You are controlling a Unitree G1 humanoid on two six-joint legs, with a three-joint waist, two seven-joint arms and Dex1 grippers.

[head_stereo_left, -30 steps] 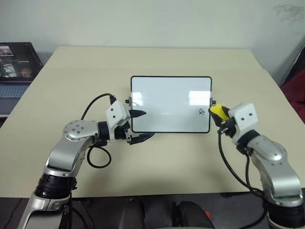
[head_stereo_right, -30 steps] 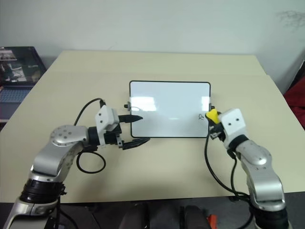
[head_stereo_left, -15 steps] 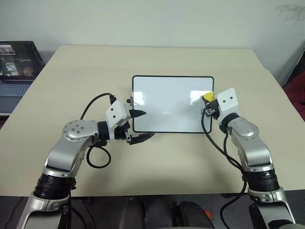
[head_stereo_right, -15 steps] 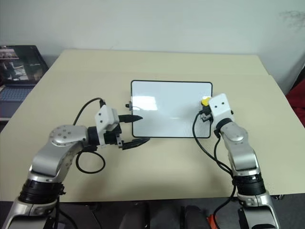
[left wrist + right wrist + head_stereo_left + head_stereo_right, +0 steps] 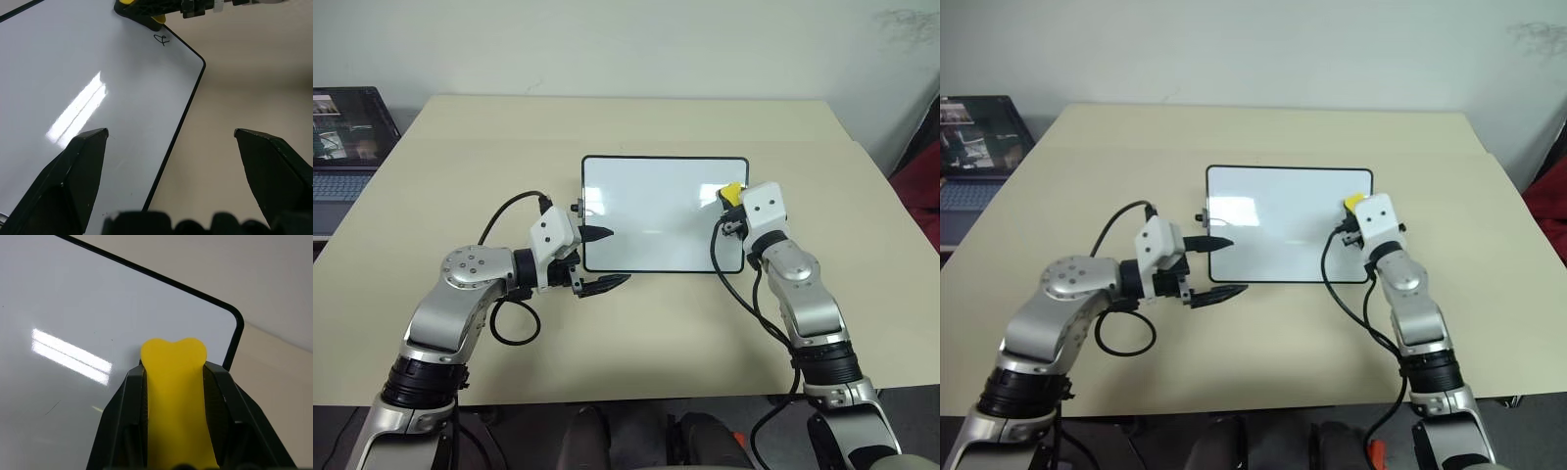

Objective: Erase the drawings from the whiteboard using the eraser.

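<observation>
No readable text, brand or number anywhere. Only mark: one small black letter-like squiggle (image 5: 161, 40) on whiteboard (image 5: 73, 73), upper centre of left wrist view, near board's rounded corner. Could not be read as any definite character.

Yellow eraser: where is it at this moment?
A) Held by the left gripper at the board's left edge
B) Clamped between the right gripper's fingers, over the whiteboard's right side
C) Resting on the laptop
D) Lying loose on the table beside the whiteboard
B: the right wrist view shows the eraser squeezed between the right gripper's two black fingers above the whiteboard, while the left gripper stands open and empty at the board's left edge.
</observation>
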